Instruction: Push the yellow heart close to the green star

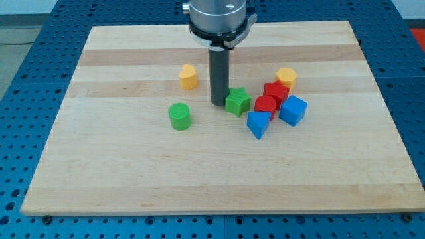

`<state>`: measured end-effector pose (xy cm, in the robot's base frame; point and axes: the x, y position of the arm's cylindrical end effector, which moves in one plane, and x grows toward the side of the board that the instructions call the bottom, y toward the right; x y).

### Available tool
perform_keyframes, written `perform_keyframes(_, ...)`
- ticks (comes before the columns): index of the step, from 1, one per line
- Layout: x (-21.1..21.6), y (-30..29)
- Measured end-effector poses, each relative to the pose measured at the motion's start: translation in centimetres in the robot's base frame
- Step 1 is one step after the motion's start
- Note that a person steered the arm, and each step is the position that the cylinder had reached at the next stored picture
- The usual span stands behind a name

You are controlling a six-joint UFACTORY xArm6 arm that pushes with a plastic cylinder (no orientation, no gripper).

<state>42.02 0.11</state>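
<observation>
The green star (238, 101) lies near the board's middle. My tip (218, 103) stands on the board right at the star's left side, touching or nearly touching it. Two yellow blocks show: one (188, 77) up and to the left of my tip, and one (286, 78) to the right of the star, above the red blocks. I can tell from their shapes that the left one is the heart.
A green cylinder (179, 116) lies to the lower left of my tip. Two red blocks (275, 92) (265, 105) and two blue blocks (258, 123) (293, 110) cluster right of the star. The wooden board (99, 166) lies on a blue perforated table.
</observation>
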Motion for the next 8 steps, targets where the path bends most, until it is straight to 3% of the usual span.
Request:
perform_keyframes(3,-1.6,1.6)
perform_keyframes(5,2.9,-3.1)
perform_keyframes(8,2.6,1.3)
